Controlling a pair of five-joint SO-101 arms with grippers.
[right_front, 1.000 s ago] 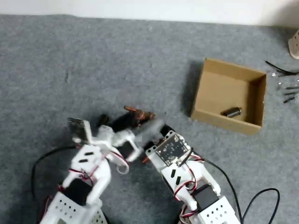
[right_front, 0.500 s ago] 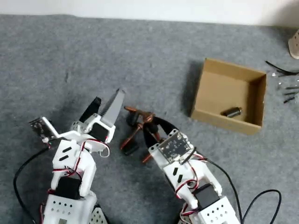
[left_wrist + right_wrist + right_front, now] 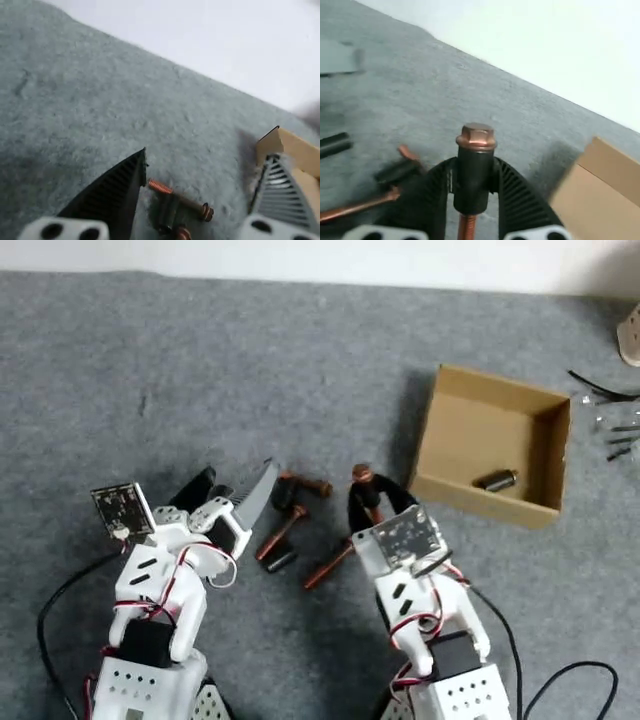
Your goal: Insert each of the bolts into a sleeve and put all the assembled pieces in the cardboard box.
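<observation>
Pinching a black sleeve [image 3: 471, 181], copper bolt [image 3: 476, 136] through it: right fingers [image 3: 518, 196]. Left fingers [image 3: 113, 193] splayed.

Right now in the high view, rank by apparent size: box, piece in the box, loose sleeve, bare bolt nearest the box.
1. box, by far the largest
2. bolt, long and thin
3. piece in the box and sleeve: both short and dark, about alike, so not ranked
</observation>
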